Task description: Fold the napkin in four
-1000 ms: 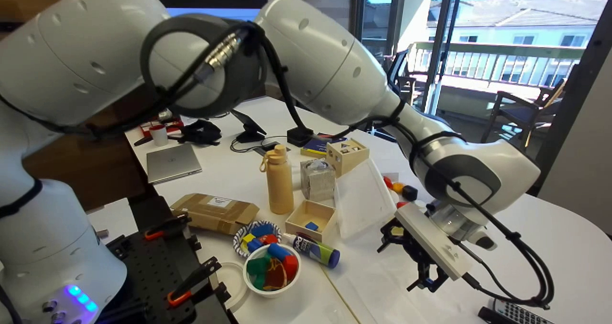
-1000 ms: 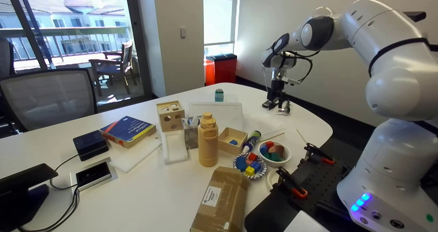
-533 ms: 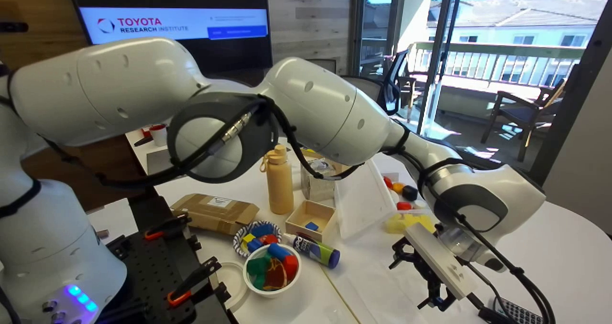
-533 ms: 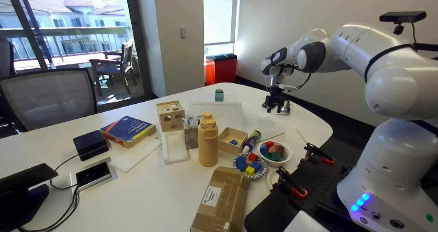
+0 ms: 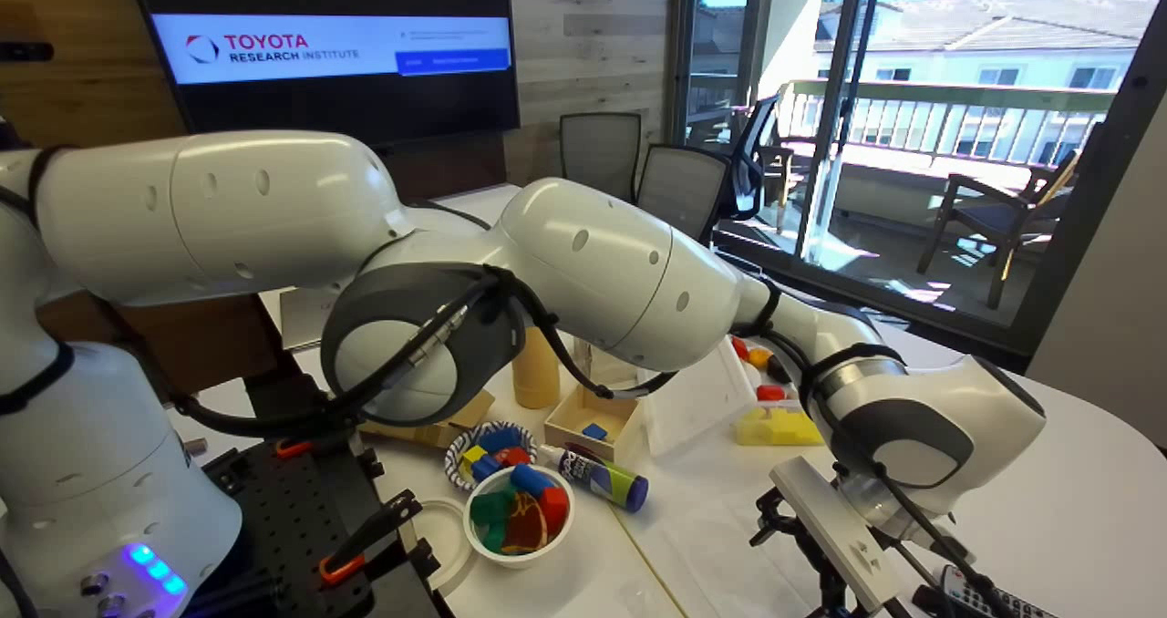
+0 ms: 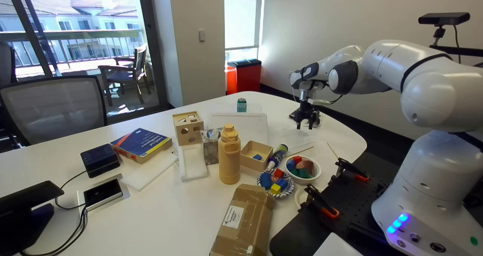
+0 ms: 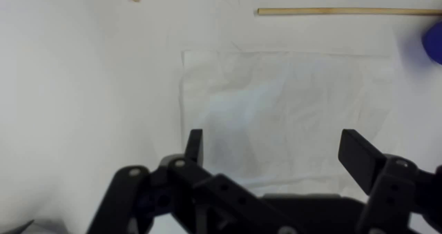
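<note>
Napkin (image 7: pixel 276 106) flat on tabletop (image 7: pixel 103 71) near wooden stick (image 7: pixel 345 11), gripper (image 7: pixel 271 137) above it w/ jaws well apart, so prob best go down slow till just brushing tabletop, nip only the thin edge furthest from stick, & fold twd stick w/o bunching.

Office meeting room, I'd say: wall screen (image 5: pixel 333 62) lettered TOYOTA RESEARCH INSTITUTE, at least 2 mesh-backed chairs (image 5: pixel 684 185) near the white table (image 6: pixel 162 218) I reach over, glass door (image 5: pixel 833 135) onto a balcony railing (image 5: pixel 957 97). My arm (image 5: pixel 264 208), on a black perforated plate (image 5: pixel 310 495), adds a lab note.
</note>
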{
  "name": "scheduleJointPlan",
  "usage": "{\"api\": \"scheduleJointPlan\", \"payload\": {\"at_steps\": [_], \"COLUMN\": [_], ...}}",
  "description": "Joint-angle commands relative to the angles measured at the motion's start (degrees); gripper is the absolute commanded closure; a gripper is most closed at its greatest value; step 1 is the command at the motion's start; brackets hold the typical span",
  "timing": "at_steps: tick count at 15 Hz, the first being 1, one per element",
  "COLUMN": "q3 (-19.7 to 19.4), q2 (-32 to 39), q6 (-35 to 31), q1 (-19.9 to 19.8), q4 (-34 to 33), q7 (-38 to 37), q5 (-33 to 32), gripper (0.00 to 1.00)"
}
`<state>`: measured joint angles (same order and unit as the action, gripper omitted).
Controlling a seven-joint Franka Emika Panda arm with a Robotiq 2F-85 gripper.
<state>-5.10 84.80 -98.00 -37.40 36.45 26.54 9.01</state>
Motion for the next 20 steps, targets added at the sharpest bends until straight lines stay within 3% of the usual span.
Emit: {"api": "scheduleJointPlan", "payload": {"at_steps": [1, 12, 19, 20], "q3": [1.35, -0.20, -0.06, -0.14], "q2": [0.00, 0.08, 0.52, 0.52], "q6": [0.76, -3.70, -4.45, -4.37], "q1": [-0.96, 0.14, -0.15, -0.13], "q4": [-0.58, 3.64, 5.03, 4.97], "q7": [-3.03, -10.26, -13.00, -13.00], "q5": [-1.69, -6.50, -6.05, -6.18], "gripper": [0.00, 0.00, 0.00, 0.25]}}
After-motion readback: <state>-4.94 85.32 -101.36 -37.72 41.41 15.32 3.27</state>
